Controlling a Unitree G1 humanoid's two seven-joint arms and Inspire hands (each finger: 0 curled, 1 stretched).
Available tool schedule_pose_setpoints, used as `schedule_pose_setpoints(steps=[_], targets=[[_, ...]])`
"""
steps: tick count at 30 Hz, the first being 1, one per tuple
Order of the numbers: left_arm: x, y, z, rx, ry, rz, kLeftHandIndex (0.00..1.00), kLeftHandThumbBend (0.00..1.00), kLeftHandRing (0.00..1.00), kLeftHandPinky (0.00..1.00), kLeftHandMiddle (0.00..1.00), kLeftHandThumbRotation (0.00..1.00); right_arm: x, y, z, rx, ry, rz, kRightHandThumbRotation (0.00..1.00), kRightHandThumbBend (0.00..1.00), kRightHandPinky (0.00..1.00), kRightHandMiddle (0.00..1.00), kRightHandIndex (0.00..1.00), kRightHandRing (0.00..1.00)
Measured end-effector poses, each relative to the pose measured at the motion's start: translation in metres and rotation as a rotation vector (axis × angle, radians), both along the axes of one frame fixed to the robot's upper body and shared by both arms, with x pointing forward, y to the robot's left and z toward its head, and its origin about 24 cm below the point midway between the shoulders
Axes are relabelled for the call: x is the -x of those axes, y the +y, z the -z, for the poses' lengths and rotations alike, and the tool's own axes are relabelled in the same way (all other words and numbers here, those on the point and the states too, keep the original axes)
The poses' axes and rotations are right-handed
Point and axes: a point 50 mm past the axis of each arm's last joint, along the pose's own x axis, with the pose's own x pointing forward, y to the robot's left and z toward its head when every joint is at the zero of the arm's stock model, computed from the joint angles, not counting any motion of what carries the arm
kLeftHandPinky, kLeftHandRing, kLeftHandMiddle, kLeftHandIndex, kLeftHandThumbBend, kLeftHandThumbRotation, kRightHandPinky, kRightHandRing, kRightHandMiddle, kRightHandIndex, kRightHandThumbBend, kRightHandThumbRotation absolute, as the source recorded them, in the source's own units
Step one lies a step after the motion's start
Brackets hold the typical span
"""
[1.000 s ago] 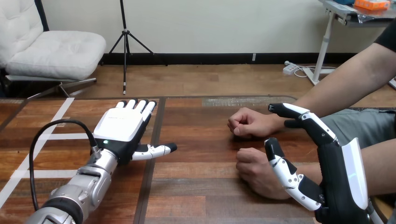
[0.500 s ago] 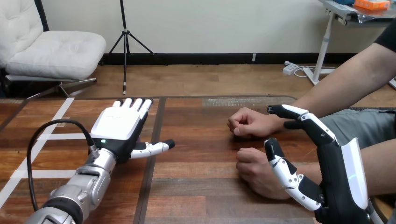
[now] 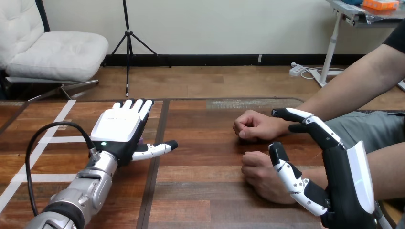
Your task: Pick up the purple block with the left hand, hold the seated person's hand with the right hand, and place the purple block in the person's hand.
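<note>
Head view: the left hand (image 3: 119, 128), flat and straight-fingered at 9 o'clock, has slid toward 10, likely hiding the purple block ungrasped, while the right hand (image 3: 344, 186), spread open, brackets the person's hand (image 3: 258, 172) unclasped.

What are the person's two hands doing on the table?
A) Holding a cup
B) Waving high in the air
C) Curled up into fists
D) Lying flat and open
C: the person's farther hand and the person's nearer hand both lie on the table with their fingers curled in like fists.
</note>
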Motion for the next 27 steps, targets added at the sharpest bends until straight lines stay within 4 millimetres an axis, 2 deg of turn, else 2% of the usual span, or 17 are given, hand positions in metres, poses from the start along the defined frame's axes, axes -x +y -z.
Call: schedule_pose_setpoints(steps=[17,27], targets=[[-0.0010,0.0039,0.0018,0.052,0.073,-0.055,1.00,0.74,0.99,1.00,1.00,1.00,0.0000,-0.0003,0.0000,0.002,0.001,0.001,0.47,0.37,0.69,0.75,0.71,0.76],[-0.0011,0.0052,0.0019,0.062,0.079,-0.071,1.00,0.73,0.97,0.97,0.99,0.97,0.0000,-0.0019,-0.0005,0.007,-0.001,0.005,0.47,0.37,0.69,0.75,0.71,0.77]])
